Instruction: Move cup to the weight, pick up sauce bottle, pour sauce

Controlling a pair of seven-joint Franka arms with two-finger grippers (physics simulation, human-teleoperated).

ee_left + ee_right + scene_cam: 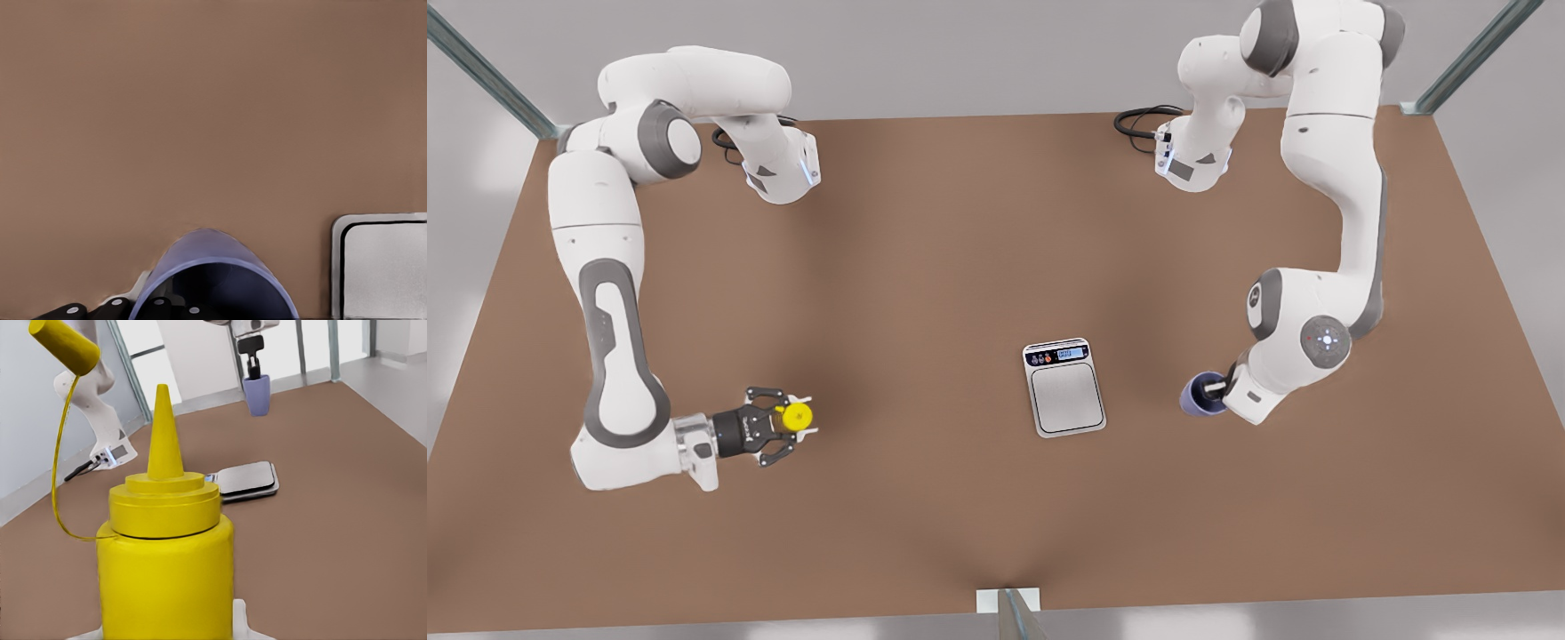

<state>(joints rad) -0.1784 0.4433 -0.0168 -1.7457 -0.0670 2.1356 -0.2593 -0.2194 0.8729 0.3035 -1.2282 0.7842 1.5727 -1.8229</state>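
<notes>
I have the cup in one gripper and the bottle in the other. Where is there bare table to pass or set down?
Bare brown table spans between the sauce bottle in the right gripper and the weight. A narrower bare strip lies between the weight and the cup in the left gripper. The weight's platform is empty. It is tight only around each gripper.

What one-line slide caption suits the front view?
Left end effector holds the cup beside the scale; right end effector brackets the yellow sauce bottle.
</notes>
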